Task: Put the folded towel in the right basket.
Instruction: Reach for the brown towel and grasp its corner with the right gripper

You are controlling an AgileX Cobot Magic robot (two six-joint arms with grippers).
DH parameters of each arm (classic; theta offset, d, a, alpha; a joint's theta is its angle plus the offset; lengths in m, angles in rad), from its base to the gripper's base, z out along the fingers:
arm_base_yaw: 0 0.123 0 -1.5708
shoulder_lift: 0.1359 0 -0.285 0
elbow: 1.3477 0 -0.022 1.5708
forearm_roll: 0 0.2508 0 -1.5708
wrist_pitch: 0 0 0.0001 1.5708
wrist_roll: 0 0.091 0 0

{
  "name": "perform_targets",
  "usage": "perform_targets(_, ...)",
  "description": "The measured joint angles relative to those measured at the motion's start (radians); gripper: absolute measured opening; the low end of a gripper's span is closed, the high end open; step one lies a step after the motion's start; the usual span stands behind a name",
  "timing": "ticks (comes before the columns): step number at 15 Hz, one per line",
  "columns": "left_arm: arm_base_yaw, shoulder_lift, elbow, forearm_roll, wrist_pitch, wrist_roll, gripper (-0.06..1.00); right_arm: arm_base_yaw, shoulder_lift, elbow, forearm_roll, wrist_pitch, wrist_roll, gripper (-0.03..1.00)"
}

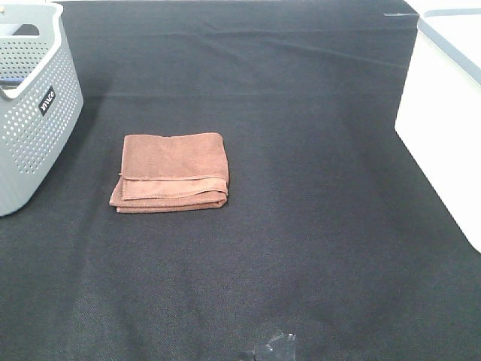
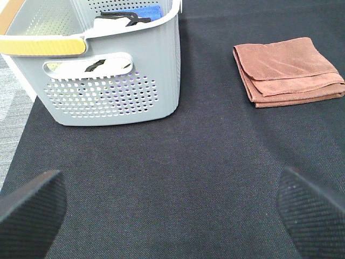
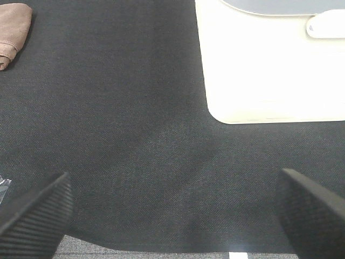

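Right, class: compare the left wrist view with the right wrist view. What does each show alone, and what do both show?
Only the left wrist view shows the grey basket, with things inside, and the open left gripper. Only the right wrist view shows the white basket and the open right gripper. Both show the folded towel on the black cloth.

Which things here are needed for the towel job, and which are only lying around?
Needed: folded brown towel; white basket on the right.
Only lying around: grey perforated basket on the left; small clear scrap at the near edge.
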Motion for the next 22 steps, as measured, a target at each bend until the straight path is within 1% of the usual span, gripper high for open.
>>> perform_targets(16,0.000,0.000,0.000,0.000,0.000,0.000,0.99,0.000,0.023,-0.004,-0.004,0.001,0.010,0.98)
perform_targets(17,0.000,0.000,0.000,0.000,0.000,0.000,0.99,0.000,0.145,-0.058,-0.010,0.004,0.012,0.98)
perform_targets(18,0.000,0.000,0.000,0.000,0.000,0.000,0.99,0.000,0.145,-0.058,-0.010,0.004,0.012,0.98)
perform_targets(19,0.000,0.000,0.000,0.000,0.000,0.000,0.99,0.000,0.269,-0.128,0.005,0.021,0.030,0.98)
perform_targets(21,0.000,0.000,0.000,0.000,0.000,0.000,0.99,0.000,0.572,-0.333,0.056,0.093,0.067,0.98)
perform_targets(22,0.000,0.000,0.000,0.000,0.000,0.000,0.99,0.000,0.709,-0.438,0.083,0.101,0.080,0.98)
